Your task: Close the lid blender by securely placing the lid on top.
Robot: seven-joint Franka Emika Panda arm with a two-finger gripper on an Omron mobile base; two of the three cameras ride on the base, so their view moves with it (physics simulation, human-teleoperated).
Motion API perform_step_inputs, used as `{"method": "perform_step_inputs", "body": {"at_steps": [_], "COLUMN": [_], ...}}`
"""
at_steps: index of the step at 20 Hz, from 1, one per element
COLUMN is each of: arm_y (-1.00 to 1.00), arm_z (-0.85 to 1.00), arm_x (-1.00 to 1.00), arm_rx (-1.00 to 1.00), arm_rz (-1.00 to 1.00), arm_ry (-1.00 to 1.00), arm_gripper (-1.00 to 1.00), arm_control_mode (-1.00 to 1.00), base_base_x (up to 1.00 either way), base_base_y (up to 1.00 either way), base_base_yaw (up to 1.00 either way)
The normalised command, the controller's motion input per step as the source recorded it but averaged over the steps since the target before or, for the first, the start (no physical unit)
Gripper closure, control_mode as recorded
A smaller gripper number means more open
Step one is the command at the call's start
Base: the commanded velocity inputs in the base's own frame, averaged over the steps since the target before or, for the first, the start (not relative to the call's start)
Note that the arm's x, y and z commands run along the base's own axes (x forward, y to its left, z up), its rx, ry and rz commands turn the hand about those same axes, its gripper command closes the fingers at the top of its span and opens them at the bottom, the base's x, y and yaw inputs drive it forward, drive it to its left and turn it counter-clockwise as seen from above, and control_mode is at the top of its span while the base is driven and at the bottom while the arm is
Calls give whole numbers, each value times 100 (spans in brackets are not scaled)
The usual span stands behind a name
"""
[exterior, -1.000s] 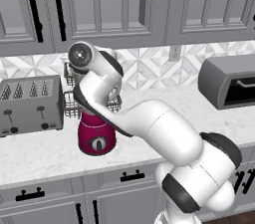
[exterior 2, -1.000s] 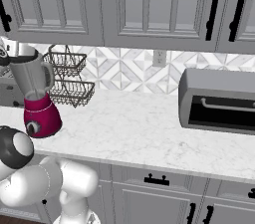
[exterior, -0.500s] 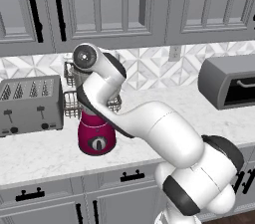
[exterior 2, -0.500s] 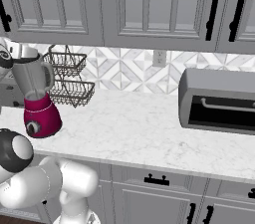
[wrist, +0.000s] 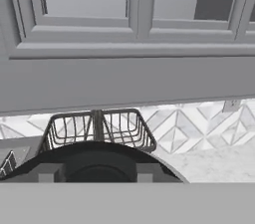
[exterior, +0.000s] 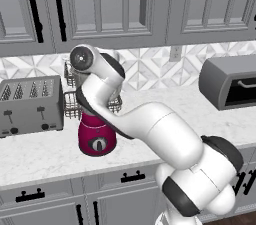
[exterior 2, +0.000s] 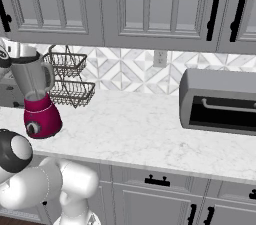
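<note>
The blender stands on the counter at the left, with a magenta base (exterior 2: 42, 121) (exterior: 97, 139) and a clear jar (exterior 2: 32, 83) that has a side handle. The black round lid (exterior 2: 25, 60) (wrist: 97, 161) lies level at the jar's mouth. My gripper (wrist: 97, 174) is shut on the lid, with a fingertip at each side of it. In the right base view my hand (exterior 2: 4, 58) shows at the left edge beside the lid. In the left base view my white arm (exterior: 100, 89) hides the jar and the lid.
A grey toaster (exterior: 30, 106) stands left of the blender. A two-tier wire basket (exterior 2: 70, 81) (wrist: 97, 128) sits right behind it. A grey toaster oven (exterior 2: 220, 101) is at the right. Wall cabinets (wrist: 129, 9) hang close overhead.
Almost nothing has moved. The hand and lid have sunk very slightly toward the jar's mouth, and the blender stays put.
</note>
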Motion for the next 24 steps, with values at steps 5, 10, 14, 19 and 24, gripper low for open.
{"method": "perform_step_inputs", "body": {"at_steps": [5,10,14,19,24], "arm_y": [-9,-23,-32,-18,-15], "arm_z": [-12,-40,-55,-52,-45], "arm_x": [0,0,0,7,33], "arm_rx": [-26,-17,-8,-2,0], "arm_rz": [0,0,0,0,0], "arm_ry": [0,0,0,-2,-5], "arm_gripper": [100,100,100,100,100], "arm_control_mode": [-100,-100,-100,-100,-100], "base_base_x": [0,0,0,0,0], "base_base_y": [0,0,0,0,0], "base_base_yaw": [0,0,0,0,0]}}
